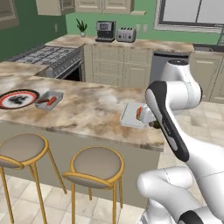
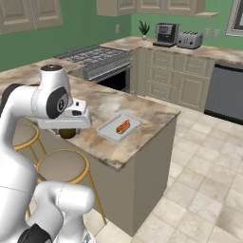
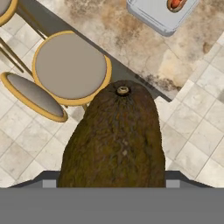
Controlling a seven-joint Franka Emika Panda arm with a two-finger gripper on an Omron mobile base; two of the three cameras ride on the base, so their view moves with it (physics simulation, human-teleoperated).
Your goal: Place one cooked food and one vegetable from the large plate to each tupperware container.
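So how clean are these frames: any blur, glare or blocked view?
Left base view: soft and low in detail, the arm covering part of the near container. Right base view: even light, no glare. Hand view: the brown vegetable in the gripper blocks the centre.

Green walls [image 1: 35,35] back cream panelled cabinets [image 1: 116,65] beneath a marble-patterned bench [image 1: 94,109]. Two gold-framed round stools [image 1: 96,168] stand on pale tiled floor [image 2: 199,190]. A steel cooktop [image 1: 46,56], black coffee machine [image 1: 105,31] and silver toaster [image 1: 126,34] sit behind.
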